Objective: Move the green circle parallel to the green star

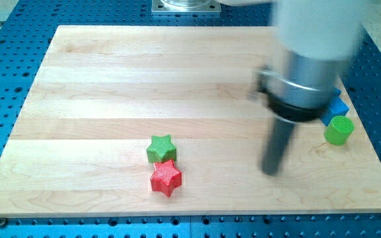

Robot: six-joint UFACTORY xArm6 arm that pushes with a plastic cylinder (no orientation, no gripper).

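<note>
Green circle [338, 129]: short upright cylinder, bright green, ridged sides, flat top, standing near the counter's [111, 79] right edge. Touching or just beside a blue block [337, 106] above it, shape unclear, partly hidden by the arm. My tip [270, 172] down on the counter, left of the green circle, apart from it. No pincer fitted; open or closed not applicable. Green star [161, 148] well to the left, touching a red star [165, 178] just below.
</note>
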